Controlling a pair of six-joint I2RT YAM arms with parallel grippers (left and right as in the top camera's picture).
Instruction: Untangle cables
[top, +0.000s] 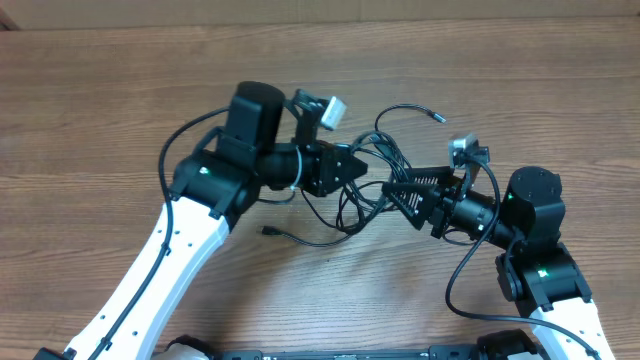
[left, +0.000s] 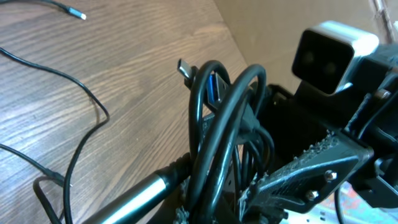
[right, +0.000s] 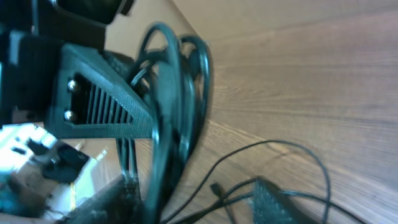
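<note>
The left gripper (top: 357, 168) is shut on the black cables (left: 214, 137), which bunch at its tips, and the right gripper (top: 398, 190), just beside it, stands partly open around their loops.

1. The left arm (top: 185, 235) reached in from the lower left, wrist bent toward the right fingers.
2. The left gripper (top: 352, 168) was clamped tight, fingertips pointing right.
3. The right gripper (top: 400, 200) faced it, fingertips close to the left ones, seemingly parted halfway.
</note>
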